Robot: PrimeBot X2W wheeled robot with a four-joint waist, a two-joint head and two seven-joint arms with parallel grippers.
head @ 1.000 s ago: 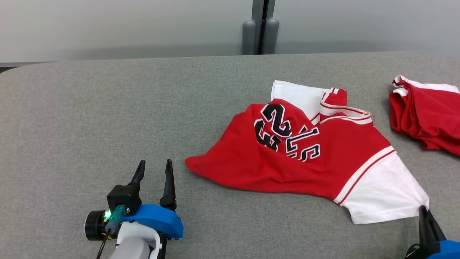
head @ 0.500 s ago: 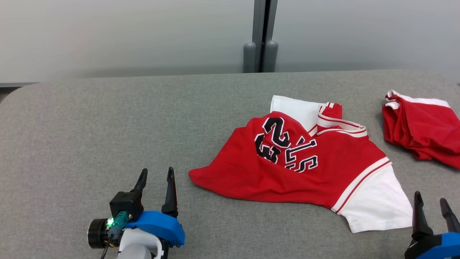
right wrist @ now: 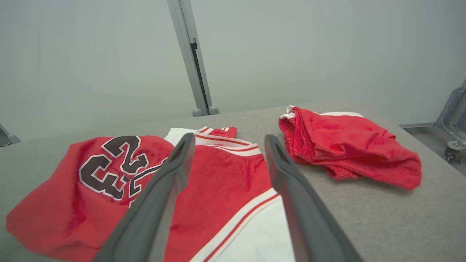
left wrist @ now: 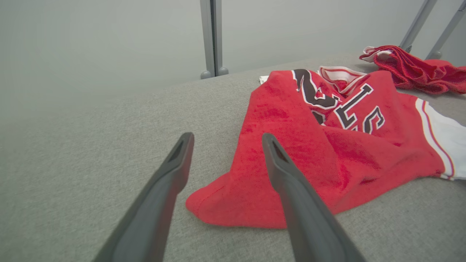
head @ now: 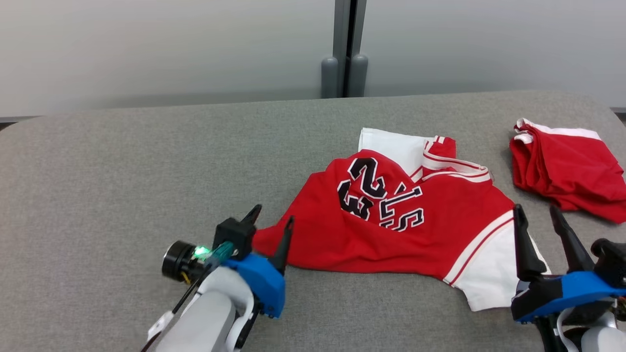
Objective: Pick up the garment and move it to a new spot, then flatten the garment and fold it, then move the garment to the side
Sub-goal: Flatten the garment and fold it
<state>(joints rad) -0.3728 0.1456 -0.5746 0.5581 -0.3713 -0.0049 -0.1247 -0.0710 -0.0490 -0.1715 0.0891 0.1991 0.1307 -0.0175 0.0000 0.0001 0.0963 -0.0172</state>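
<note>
**Red shirt (head: 391, 220) lies rumpled, both grippers empty at its near edge**

Creased and half doubled over itself, the shirt rests on the grey felt table (head: 122, 171), right of the middle. Its number and lettering are buckled across a fold, and one white sleeve is tucked behind the collar on the far side.

The left gripper (head: 274, 215) hangs at the shirt's near left corner with its jaws spread wide and nothing between them. The right gripper (head: 536, 209) stands over the near white sleeve, equally wide and equally empty.

From here the likeliest fault is a poor pinch. The left corner is a soft, rounded lump, so the fingers may catch only the top layer, or close on felt and miss the cloth. On the right, gripping the sleeve and not the hem would probably pull the shirt askew. The felt looks grippy, so dragging the cloth instead of lifting it may bunch it further.

A second red bundle (head: 567, 171) lies near the shirt on the right, apart from it. A wide swing of the right arm could snag it. A grey post (head: 345, 49) stands beyond the table's far edge, well clear.
</note>
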